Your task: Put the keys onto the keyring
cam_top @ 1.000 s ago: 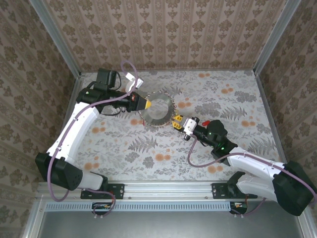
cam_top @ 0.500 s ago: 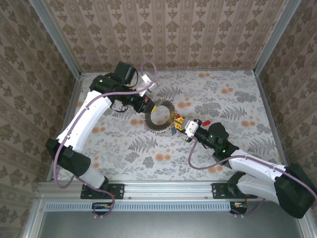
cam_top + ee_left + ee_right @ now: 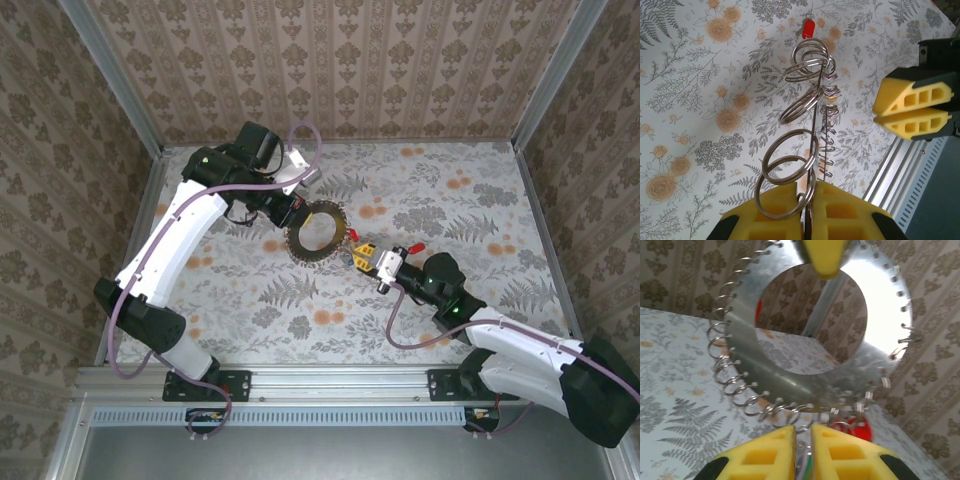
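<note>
1. Grips the keyring (image 3: 337, 245) at its far-left rim with the left gripper (image 3: 291, 213), fingers pressed together on the metal.
2. Bears a toothed fringe (image 3: 310, 261) of small grey metal pieces all round the keyring's outer edge.
3. Points the right gripper (image 3: 361, 256) at the keyring's near-right rim, yellow fingertips just beside it.
4. Shows a red tag (image 3: 414, 245) lying on the floral table (image 3: 480, 190), right of the keyring, past the right gripper.

No legible txt, labels, brands or nos. in any view.
</note>
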